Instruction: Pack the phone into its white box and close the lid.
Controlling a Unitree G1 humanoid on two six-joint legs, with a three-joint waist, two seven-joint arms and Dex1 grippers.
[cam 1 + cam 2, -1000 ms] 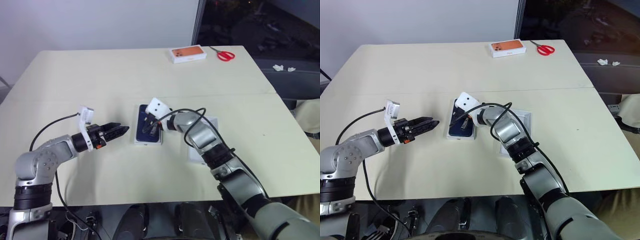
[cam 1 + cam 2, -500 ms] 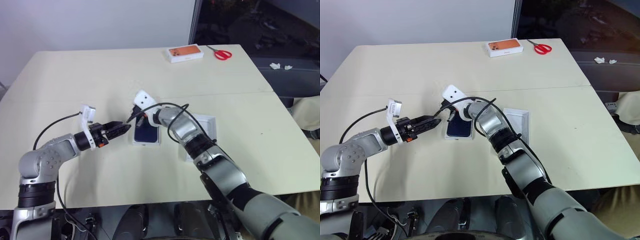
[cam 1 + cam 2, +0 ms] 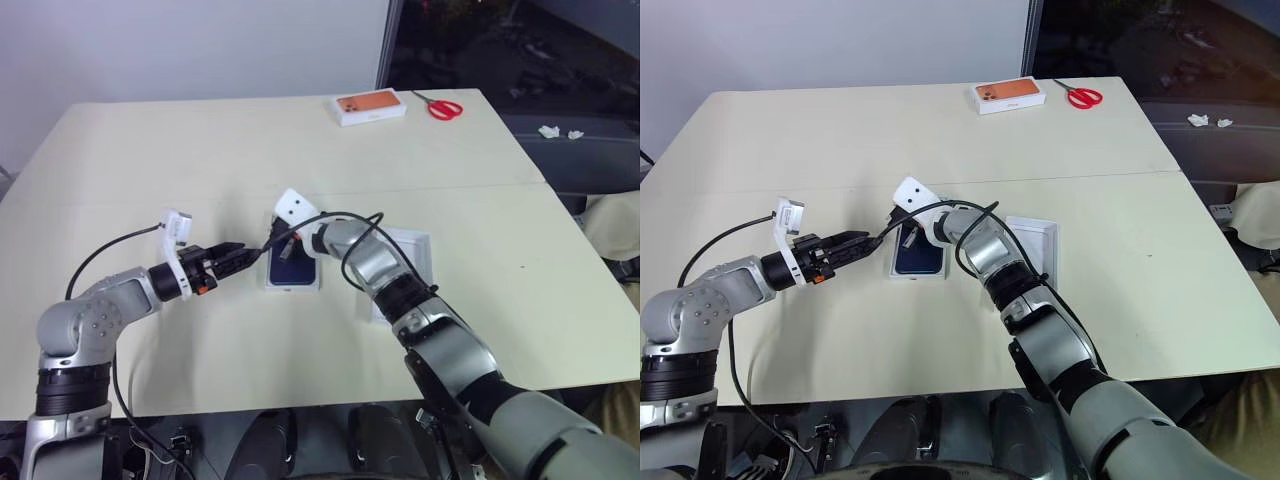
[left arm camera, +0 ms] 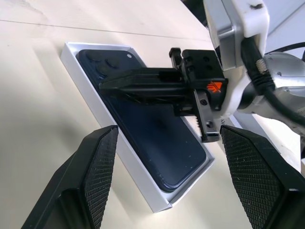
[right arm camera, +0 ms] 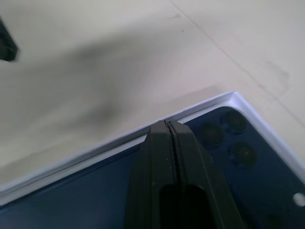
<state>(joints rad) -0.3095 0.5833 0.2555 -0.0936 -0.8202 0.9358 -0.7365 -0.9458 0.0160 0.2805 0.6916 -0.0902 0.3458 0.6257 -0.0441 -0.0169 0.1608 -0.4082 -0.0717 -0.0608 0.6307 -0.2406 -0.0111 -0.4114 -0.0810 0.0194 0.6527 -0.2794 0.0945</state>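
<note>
The phone [image 4: 143, 124] lies flat in the box [image 4: 95, 107], back side up, with its round lenses in one corner. It is dark blue, smooth and a bit shiny, with soft round corners. The box is a thin white card tray, just a little bigger than the phone, so the phone fits snugly. The box sits near the middle of the surface [image 3: 200, 150], which is pale and smooth.

The right hand [image 4: 107, 85] has its two black fingers pressed together, with nothing between them. The tips sit over the lens end of the phone, near the box edge. It looks like it is poking the phone down so it lies flat, but I cannot tell if it is touching.

The left hand [image 3: 238, 257] waits just beside the box with its bumpy black fingers [image 4: 90, 176] apart, holding nothing. Maybe it is there to keep the box from sliding.

The lid [image 3: 415, 255] lies open side up behind the right arm. It still has to go on.
</note>
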